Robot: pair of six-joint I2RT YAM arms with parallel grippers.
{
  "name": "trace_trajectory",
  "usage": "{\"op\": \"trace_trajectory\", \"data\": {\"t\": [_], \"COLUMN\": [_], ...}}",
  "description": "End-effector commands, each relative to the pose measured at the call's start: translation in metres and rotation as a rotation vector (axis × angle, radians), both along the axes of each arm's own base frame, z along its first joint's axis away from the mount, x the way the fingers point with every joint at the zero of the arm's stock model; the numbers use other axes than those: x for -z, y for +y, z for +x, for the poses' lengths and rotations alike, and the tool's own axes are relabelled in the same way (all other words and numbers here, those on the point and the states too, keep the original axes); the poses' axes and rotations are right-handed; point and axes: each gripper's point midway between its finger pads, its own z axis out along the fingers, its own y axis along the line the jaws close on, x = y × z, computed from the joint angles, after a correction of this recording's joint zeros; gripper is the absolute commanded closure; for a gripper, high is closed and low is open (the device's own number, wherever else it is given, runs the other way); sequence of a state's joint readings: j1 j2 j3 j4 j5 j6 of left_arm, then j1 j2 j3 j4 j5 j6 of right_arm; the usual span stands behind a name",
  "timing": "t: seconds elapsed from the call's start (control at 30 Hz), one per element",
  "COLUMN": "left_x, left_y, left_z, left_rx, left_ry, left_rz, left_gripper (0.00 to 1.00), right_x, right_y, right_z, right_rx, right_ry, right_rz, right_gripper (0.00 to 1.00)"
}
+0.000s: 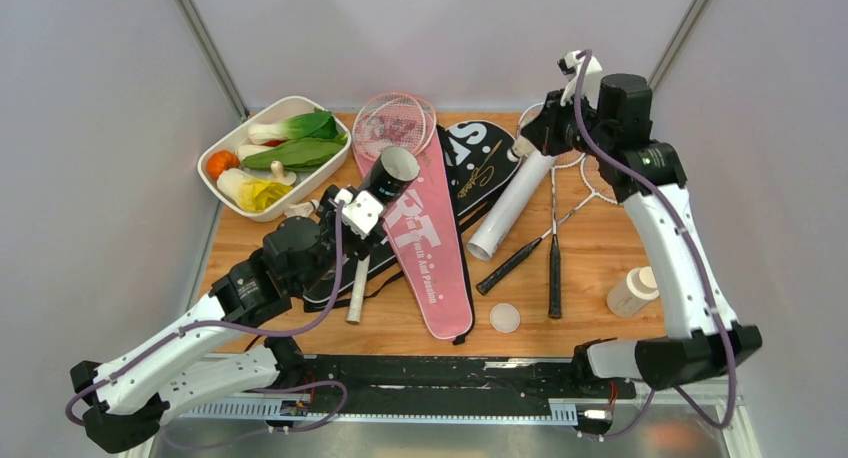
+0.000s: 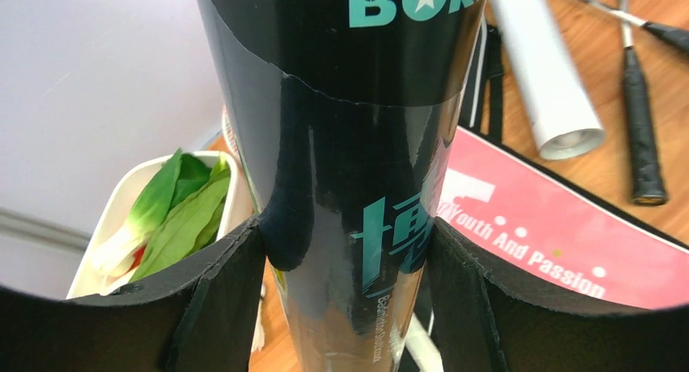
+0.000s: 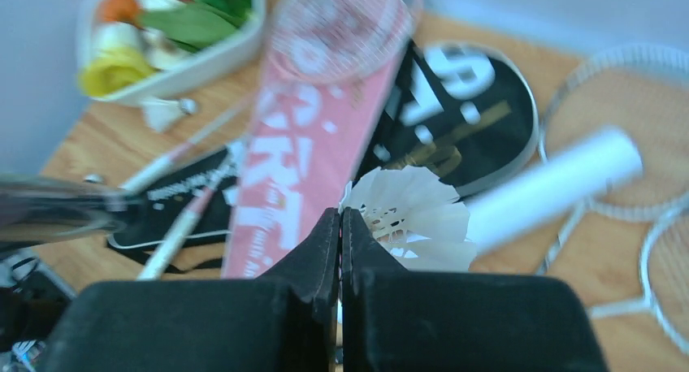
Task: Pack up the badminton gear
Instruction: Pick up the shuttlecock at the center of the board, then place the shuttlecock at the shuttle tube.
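so the left gripper (image 2: pixel 345 266) was clamped round the black tube (image 1: pixel 388 181), holding it tilted up off the desk (image 1: pixel 600 258) by the pink cover (image 1: pixel 430 263), open end up. right gripper (image 3: pixel 340 218) was pinched tight on a white feather shuttlecock (image 3: pixel 418 218), up over the desk's far right, near the white tube (image 1: pixel 510 203).

black tube (image 1: pixel 385 181) raised, tilted | white tube (image 1: pixel 510 206) lying flat | shuttlecock (image 3: pixel 418 214) aloft
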State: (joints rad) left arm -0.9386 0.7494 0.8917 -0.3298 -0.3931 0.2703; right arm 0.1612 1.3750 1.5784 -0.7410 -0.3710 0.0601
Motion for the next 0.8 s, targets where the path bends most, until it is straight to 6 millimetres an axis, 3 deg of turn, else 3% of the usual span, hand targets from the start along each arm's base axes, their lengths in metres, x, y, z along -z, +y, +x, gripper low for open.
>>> {"op": "trace_trajectory", "data": {"t": [0.0,0.13,0.27,0.43,0.77], "left_x": [-0.020,-0.015,-0.006,-0.005,-0.014], "left_y": [-0.016,-0.022,-0.029,-0.034,-0.038], "left_z": [-0.014,-0.018,-0.019,-0.019,-0.021], "left_rx": [0.113,0.150,0.178,0.192,0.210], "left_ry": [0.018,0.061,0.108,0.130,0.121], "left_rz": [-0.070,-0.035,0.014,0.028,-0.014], "left_gripper": [1.00,1.00,1.00,1.00,1.00], "right_x": [-0.109,-0.163,-0.187,-0.179,-0.126], "right_y": [0.054,0.091,0.116,0.145,0.187], "right_z": [-0.050,-0.099,-0.137,-0.158,-0.164], "right_rx": [-0.182,-0.332,-0.464,-0.574,-0.617], "right_ry": [-0.332,-0.523,-0.598,-0.566,-0.460], "right_rz": [0.096,0.199,0.269,0.307,0.268], "right_gripper": [1.00,1.00,1.00,1.00,1.00]}}
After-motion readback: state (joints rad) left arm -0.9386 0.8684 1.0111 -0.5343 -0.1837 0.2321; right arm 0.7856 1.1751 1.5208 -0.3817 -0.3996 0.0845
